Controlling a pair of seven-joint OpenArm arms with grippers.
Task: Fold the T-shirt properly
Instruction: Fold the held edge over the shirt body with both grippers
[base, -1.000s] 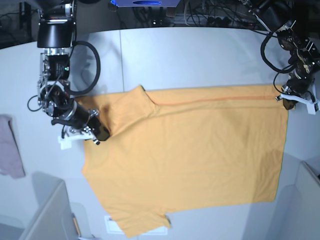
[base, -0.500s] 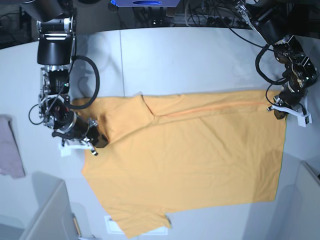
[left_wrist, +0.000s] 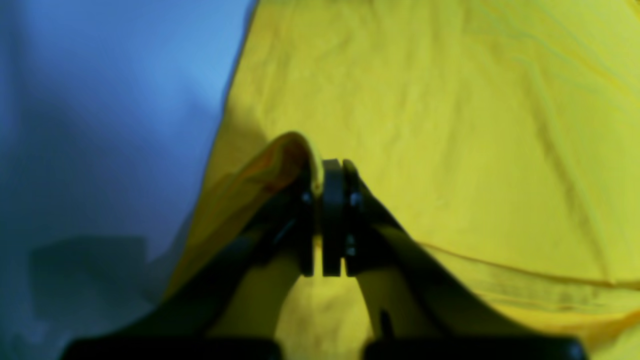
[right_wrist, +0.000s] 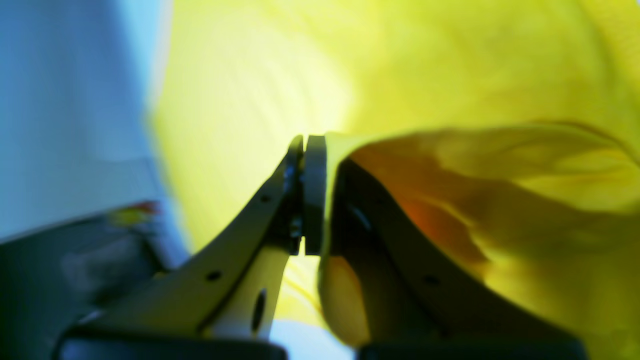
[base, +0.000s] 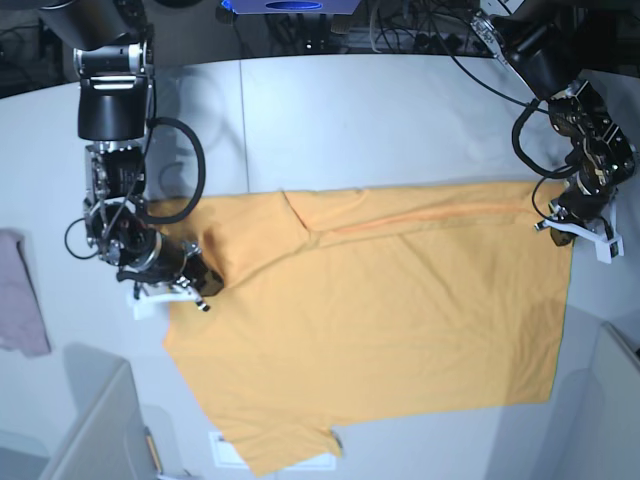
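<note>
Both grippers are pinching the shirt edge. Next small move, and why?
Probably open both grips and let the edge down. The left gripper and right gripper are each shut on the T-shirt, at opposite ends of its far edge, which is already turned over a little. The rest lies flat on the table.

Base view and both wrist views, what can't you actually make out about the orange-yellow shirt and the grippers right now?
- Large plain orange-yellow cotton T-shirt: its underside is hidden in every view.
- Left gripper: its shut fingers hide the cloth between them.
- Right gripper: bunched fabric covers one finger in the right wrist view.
</note>
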